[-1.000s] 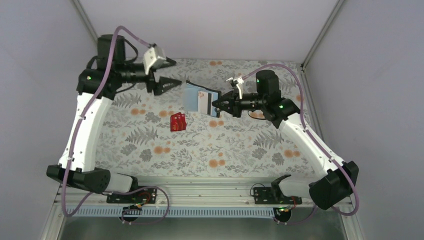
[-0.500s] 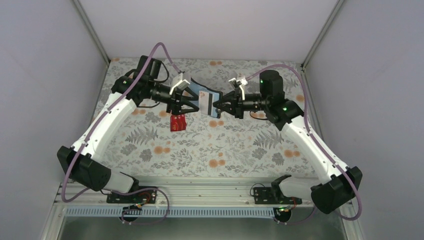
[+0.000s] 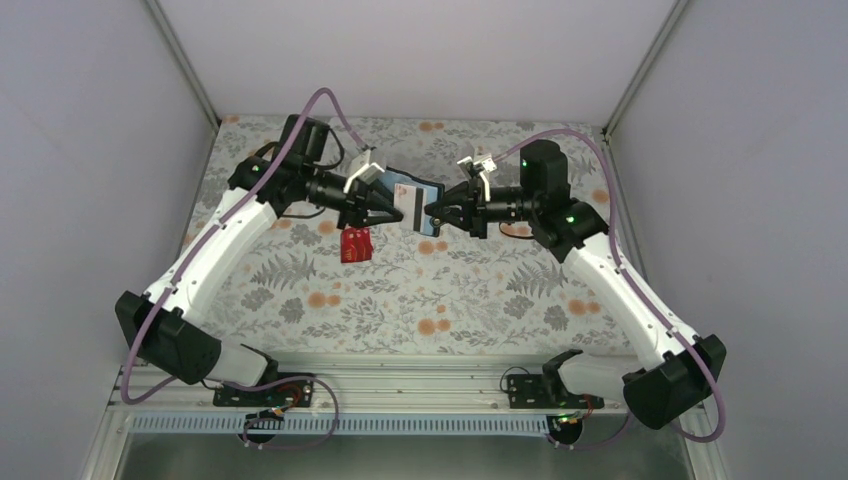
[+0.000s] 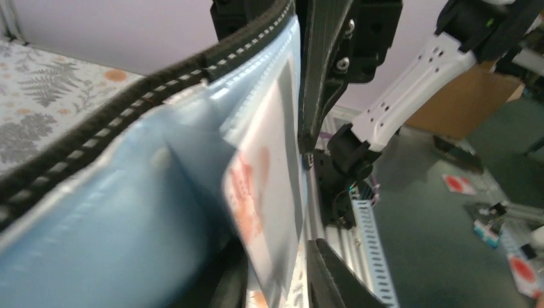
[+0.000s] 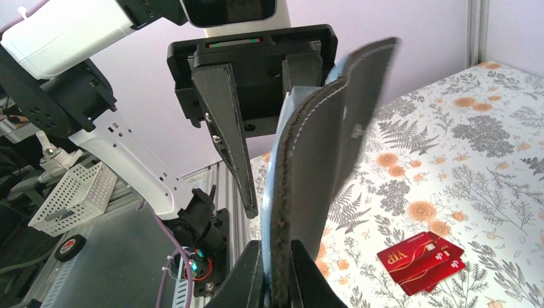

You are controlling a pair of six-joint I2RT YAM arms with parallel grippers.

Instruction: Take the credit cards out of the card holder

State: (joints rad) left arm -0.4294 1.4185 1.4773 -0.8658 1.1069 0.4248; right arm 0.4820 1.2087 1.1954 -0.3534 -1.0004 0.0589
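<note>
The card holder (image 3: 415, 190) hangs open above the table, black outside (image 5: 349, 109), light blue inside (image 4: 128, 218). My right gripper (image 3: 432, 213) is shut on its lower edge (image 5: 277, 256). One credit card (image 4: 272, 192), its pale side with a grey stripe showing, sticks out of the blue pocket. My left gripper (image 3: 388, 213) straddles that card (image 4: 276, 256), its jaws narrow but with a slim gap still showing beside the card. More red credit cards (image 3: 355, 243) lie overlapped on the flowered table (image 5: 423, 260).
The flowered table cloth (image 3: 450, 300) lies under both arms. The red cards on it are just below my left gripper. Grey walls enclose the table on three sides, and a metal rail (image 3: 420, 385) with the arm bases runs along the near edge.
My left arm has swung in from the back left to the holder, and its jaws have narrowed around the protruding card. The right gripper has kept the holder still.
</note>
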